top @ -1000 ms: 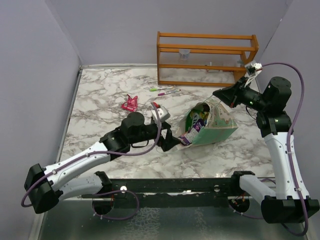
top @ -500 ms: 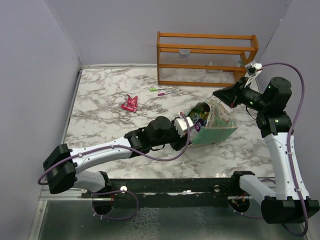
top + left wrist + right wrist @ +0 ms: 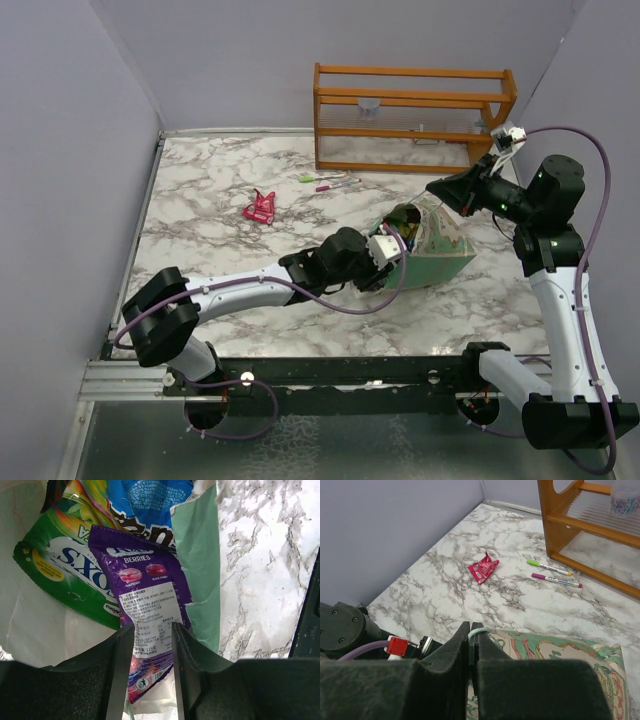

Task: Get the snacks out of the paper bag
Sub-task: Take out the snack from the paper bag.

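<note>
The paper bag (image 3: 438,258) lies on its side at the table's right, mint-green and cream, mouth facing left. My right gripper (image 3: 436,190) holds its top up, shut on the string handle (image 3: 481,629). My left gripper (image 3: 393,250) reaches into the mouth. Its jaws are closing over a purple berry snack packet (image 3: 145,595), not yet gripping it. Behind that packet lie a green packet (image 3: 65,565) and a blue one (image 3: 150,500), next to the bag's green wall (image 3: 200,570). A pink-red packet (image 3: 260,206) lies on the marble to the left.
An orange wooden rack (image 3: 415,115) stands at the back right with a clear cup (image 3: 368,105) on its shelf. A green and a pink pen (image 3: 325,182) lie in front of it. Grey walls close in the table on the left, back and right.
My left arm has stretched to the right into the bag's mouth and its jaws have narrowed over the purple packet. The right arm and the bag have stayed put.
</note>
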`<action>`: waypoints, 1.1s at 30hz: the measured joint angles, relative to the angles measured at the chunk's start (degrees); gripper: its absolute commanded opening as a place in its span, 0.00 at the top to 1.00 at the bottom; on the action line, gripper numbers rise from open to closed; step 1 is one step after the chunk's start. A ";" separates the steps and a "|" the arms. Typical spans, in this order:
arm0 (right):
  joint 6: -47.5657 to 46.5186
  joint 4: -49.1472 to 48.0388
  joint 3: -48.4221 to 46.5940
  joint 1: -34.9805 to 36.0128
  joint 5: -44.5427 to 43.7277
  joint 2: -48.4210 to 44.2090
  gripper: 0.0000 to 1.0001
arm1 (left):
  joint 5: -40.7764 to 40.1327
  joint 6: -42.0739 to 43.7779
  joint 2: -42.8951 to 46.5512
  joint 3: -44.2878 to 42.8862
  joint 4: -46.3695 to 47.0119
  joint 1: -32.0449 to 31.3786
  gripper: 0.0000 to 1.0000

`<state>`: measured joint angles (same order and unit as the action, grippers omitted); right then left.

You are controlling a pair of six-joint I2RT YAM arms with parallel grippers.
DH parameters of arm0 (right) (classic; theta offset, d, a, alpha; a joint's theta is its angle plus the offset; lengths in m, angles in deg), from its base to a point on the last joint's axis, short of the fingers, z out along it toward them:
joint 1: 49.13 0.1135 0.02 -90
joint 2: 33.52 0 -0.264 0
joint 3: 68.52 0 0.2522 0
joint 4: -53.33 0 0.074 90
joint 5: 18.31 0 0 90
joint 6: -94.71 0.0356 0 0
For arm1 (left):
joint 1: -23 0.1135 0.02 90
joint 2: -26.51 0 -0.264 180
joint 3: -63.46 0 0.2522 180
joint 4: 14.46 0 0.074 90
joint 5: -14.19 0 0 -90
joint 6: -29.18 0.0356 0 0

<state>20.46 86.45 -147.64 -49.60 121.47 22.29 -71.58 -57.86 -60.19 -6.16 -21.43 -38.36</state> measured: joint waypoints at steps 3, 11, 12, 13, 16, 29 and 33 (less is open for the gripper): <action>-0.02 0.04 0.00 0.00 0.02 0.00 0.97 | -0.02 0.13 -0.63 0.00 0.35 0.26 0.53; -0.02 0.11 0.00 0.00 0.02 0.00 0.97 | 0.68 -0.42 -4.37 -0.79 1.20 0.28 0.36; -0.02 0.11 0.00 0.00 0.02 0.00 0.97 | 0.70 -0.57 -4.74 -0.81 1.33 0.28 0.36; 0.00 0.17 0.00 0.00 0.02 0.00 0.97 | 0.70 -0.72 -5.11 -0.92 1.42 0.28 0.36; -0.02 0.39 0.00 0.00 0.00 -0.02 0.97 | 0.70 -1.01 -6.60 -2.01 1.55 0.55 0.38; -0.57 0.59 -0.02 0.00 0.00 -0.02 0.97 | 0.61 -1.25 -9.49 -4.15 1.53 0.66 0.84; -0.61 0.59 -0.02 0.00 0.00 0.00 0.97 | 0.55 -1.46 -9.25 -4.15 1.27 0.66 0.91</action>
<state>19.85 87.04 -147.67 -49.60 121.47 22.29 -71.04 -59.32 -69.43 -10.31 -20.17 -37.70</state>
